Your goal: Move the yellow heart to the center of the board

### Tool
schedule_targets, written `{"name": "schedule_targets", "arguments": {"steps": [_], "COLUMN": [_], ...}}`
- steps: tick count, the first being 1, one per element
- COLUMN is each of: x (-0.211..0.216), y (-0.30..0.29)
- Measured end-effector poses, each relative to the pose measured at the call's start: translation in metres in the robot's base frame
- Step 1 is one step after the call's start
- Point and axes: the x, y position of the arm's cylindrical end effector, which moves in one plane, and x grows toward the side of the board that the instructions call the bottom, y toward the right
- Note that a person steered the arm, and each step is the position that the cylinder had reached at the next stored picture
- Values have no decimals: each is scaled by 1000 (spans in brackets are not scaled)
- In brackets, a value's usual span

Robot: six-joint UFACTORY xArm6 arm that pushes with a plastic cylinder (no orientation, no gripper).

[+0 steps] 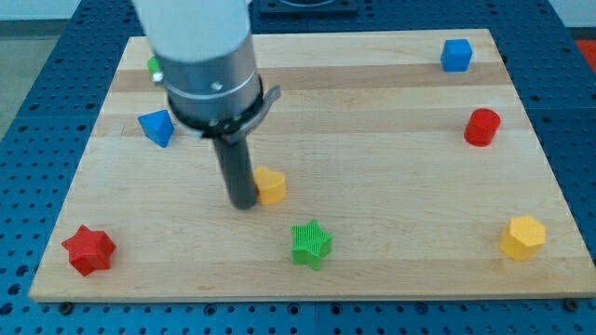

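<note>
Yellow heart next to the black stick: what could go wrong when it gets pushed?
1. My tip sits at the view's left side of the yellow heart; an off-centre push might let it spin away.
2. The green star lies close below; a downward drift could bump it.
3. The rod hides part of the heart, so contact is uncertain.

Pale wooden board of glued planks (391, 186), lying flat, lit evenly and softly, with a faint sheen on the wood. Around it on all sides, blue perforated metal table surface (577, 140) with regular rows of small holes. No walls or windows in view.
</note>
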Motion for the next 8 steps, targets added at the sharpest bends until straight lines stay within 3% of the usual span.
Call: {"name": "schedule_targets", "arguments": {"steps": [1,3,4,6,7,8], "x": [-24,16,35,12,-12,-102], "y": [22,2,18,43,43,57]}}
